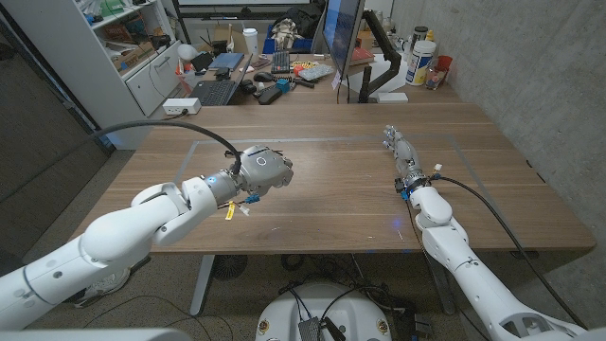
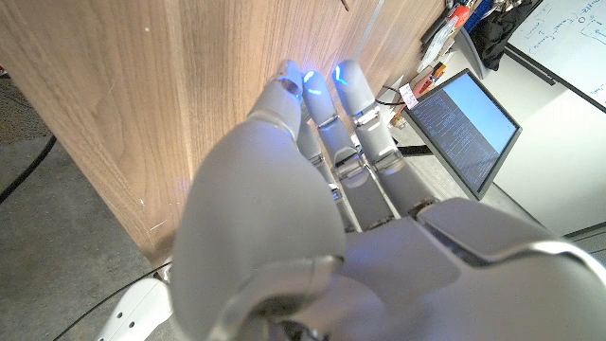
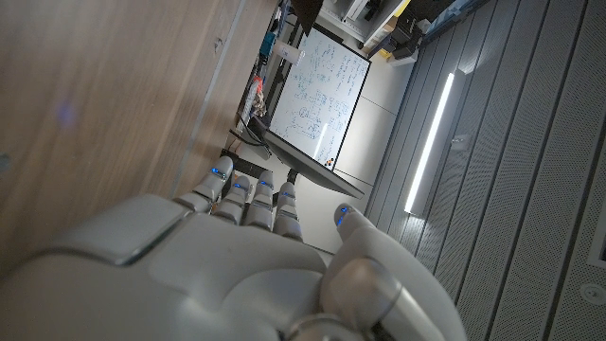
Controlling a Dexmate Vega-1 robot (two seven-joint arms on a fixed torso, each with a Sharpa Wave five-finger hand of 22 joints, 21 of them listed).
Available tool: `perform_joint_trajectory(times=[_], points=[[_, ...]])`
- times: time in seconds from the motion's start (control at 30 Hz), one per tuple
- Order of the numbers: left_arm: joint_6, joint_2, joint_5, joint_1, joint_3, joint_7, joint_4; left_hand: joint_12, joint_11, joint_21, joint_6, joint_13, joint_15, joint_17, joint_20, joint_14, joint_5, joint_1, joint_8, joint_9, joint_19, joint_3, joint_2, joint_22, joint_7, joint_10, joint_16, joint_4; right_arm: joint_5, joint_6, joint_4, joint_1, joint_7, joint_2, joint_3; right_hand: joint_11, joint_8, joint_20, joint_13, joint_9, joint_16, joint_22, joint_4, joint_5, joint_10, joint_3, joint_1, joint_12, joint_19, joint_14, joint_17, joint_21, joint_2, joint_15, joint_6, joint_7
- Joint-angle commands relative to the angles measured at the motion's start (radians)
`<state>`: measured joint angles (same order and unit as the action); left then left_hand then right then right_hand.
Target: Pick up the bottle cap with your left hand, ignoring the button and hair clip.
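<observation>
Frankly, I cannot spot the bottle cap, button or hair clip anywhere on the desk [image 1: 322, 204]; they may sit under the left hand [image 1: 262, 168], which hovers near the middle. If it reaches down blind, it could close on the wrong small item or nudge the cap away. Its fingers [image 2: 352, 90] look curled and nearly closed in the wrist view; nothing shows in them. The right hand [image 1: 400, 145] stands apart, fingers extended, seemingly empty.
</observation>
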<state>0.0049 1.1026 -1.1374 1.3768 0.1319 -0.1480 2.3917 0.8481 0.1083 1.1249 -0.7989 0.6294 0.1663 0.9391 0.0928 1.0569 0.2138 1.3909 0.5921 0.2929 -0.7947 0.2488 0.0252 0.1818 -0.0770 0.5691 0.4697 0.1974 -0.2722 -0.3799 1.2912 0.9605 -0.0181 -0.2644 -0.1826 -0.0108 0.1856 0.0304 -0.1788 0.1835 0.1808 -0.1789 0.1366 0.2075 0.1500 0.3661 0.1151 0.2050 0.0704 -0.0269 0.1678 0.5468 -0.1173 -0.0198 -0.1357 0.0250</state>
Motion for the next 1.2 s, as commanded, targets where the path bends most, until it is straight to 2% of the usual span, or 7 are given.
perform_joint_trajectory(times=[0.03, 1.2], points=[[0.010, 0.007, 0.003, 0.005, -0.019, 0.010, 0.008, 0.005, 0.044, 0.006, -0.010, 0.031, 0.061, 0.007, 0.101, 0.026, 0.005, -0.003, 0.006, 0.002, -0.012, 0.079, 0.011, 0.002, 0.001, 0.089, -0.001, -0.069, 0.004, 0.001, -0.006, -0.007, 0.005, 0.001, -0.006, -0.003, 0.006, 0.090, -0.004, 0.004, 0.000, -0.004, 0.002, 0.007, 0.004, 0.005, -0.013, 0.003, -0.005, -0.011, 0.002, -0.003, -0.025, 0.001, -0.002, 0.004], [0.012, 0.003, -0.006, -0.008, -0.046, 0.039, 0.034, -0.001, 0.051, 0.019, -0.009, 0.040, 0.059, 0.033, 0.106, 0.046, 0.002, -0.020, 0.005, 0.004, -0.014, 0.101, 0.005, 0.001, -0.006, 0.107, -0.009, -0.071, 0.006, -0.007, 0.005, 0.003, 0.027, 0.001, -0.003, -0.004, 0.006, 0.090, -0.004, 0.004, -0.001, -0.004, 0.002, 0.007, 0.004, 0.006, -0.015, 0.003, -0.008, -0.011, 0.002, -0.011, -0.023, 0.002, -0.001, 0.004]])
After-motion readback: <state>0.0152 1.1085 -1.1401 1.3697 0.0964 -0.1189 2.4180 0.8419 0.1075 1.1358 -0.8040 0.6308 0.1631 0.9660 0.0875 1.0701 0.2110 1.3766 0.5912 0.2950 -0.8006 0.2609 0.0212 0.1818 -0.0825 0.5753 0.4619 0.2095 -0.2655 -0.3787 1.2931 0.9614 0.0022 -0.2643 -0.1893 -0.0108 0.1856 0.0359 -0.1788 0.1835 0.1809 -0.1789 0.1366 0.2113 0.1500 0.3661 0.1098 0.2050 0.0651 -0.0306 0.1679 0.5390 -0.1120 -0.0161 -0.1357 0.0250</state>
